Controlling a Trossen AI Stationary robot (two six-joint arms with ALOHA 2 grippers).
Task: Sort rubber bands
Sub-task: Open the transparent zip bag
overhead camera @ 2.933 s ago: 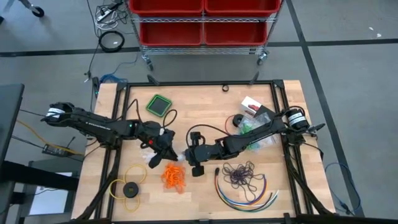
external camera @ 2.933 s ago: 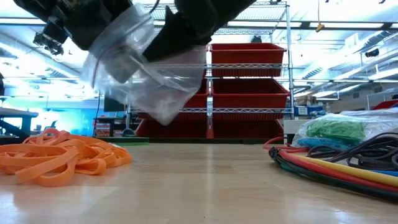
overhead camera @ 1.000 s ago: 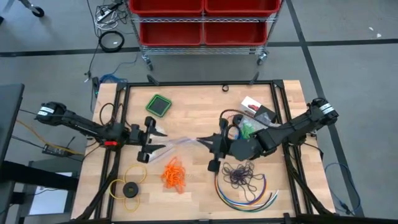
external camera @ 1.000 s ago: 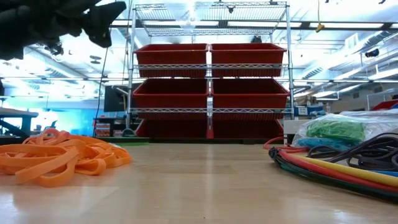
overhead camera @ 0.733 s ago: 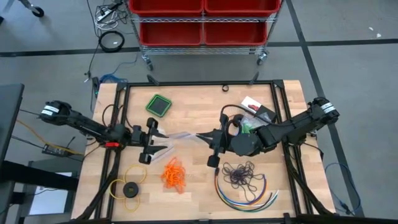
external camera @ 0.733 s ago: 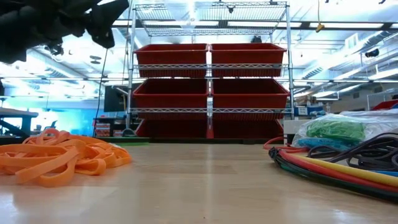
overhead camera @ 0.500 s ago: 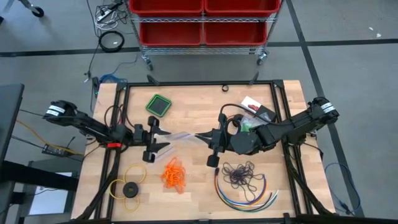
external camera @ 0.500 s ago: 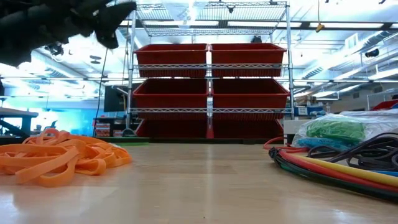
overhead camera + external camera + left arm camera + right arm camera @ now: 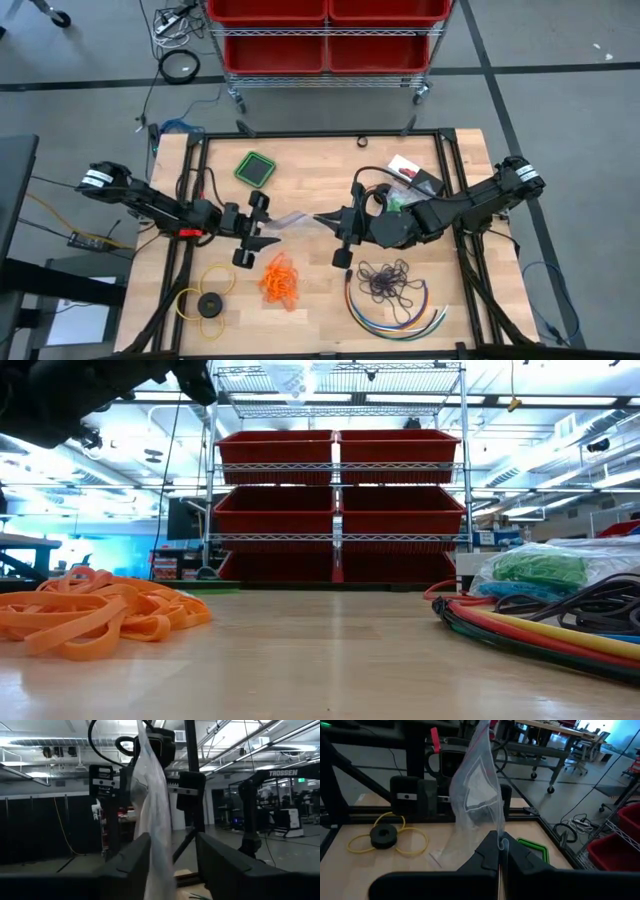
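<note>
A clear zip bag (image 9: 296, 219) hangs in the air between my two grippers. My right gripper (image 9: 326, 220) is shut on its right end. My left gripper (image 9: 172, 855) is open. One finger stands on each side of the bag's left end (image 9: 156, 815). I cannot tell whether they touch it. Orange rubber bands (image 9: 280, 280) lie in a heap on the table below the bag. A tangle of dark purple bands (image 9: 388, 279) lies to the right. Green bands (image 9: 538, 565) sit in another clear bag at the right. My right gripper pinches the clear bag's edge (image 9: 501, 836) between its two shut fingers, coming about level from the table's right. The bag stretches away from the fingertips toward my left gripper, lifted clear of the table.
Long coloured cables (image 9: 395, 312) curve around the purple bands near the front edge. A yellow ring with a black disc (image 9: 207, 300) lies front left. A green square lid (image 9: 256, 168) lies at the far left, and a white and red packet (image 9: 405, 170) at the far right.
My left gripper has risen and turned, and the bag's left end now lies between its fingers. My right gripper has kept the bag held and lifted it higher.
</note>
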